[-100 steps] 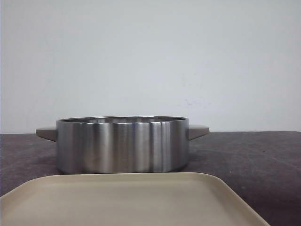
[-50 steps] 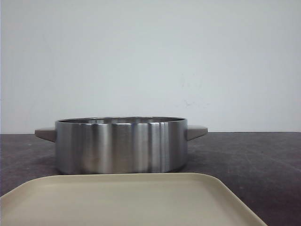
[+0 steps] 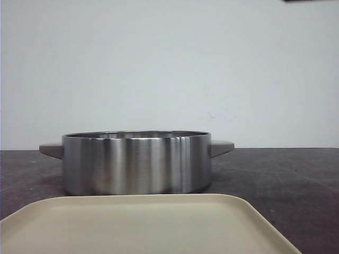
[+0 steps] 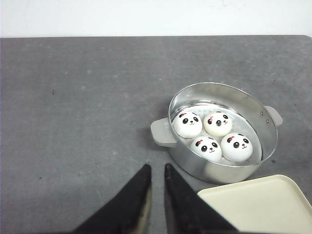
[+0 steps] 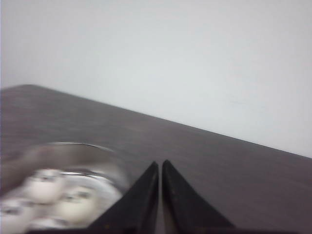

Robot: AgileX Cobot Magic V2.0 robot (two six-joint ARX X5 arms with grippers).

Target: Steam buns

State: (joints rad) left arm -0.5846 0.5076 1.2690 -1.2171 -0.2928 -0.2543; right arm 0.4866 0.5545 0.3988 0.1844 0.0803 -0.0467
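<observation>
Four white panda-faced buns lie together inside a round steel pot (image 4: 220, 174): two at the back (image 4: 187, 124) (image 4: 218, 123) and two at the front (image 4: 206, 147) (image 4: 237, 146). In the front view only the pot's wall (image 3: 137, 164) shows and the buns are hidden behind it. My left gripper (image 4: 157, 166) hovers above the bare table beside the pot's handle, empty, its jaws nearly together with a narrow gap. My right gripper (image 5: 160, 163) is shut and empty, beside the pot (image 5: 73, 146); blurred buns (image 5: 73, 204) show there.
A beige tray (image 3: 143, 225) lies in front of the pot, with nothing on it; it also shows in the left wrist view (image 4: 258, 204). The dark grey table (image 4: 73, 97) spreads around them. A white wall stands behind. A dark sliver (image 3: 304, 0) shows at the front view's top edge.
The pot appears in the same place as a second ago. A dark sliver has come into the front view's top right edge.
</observation>
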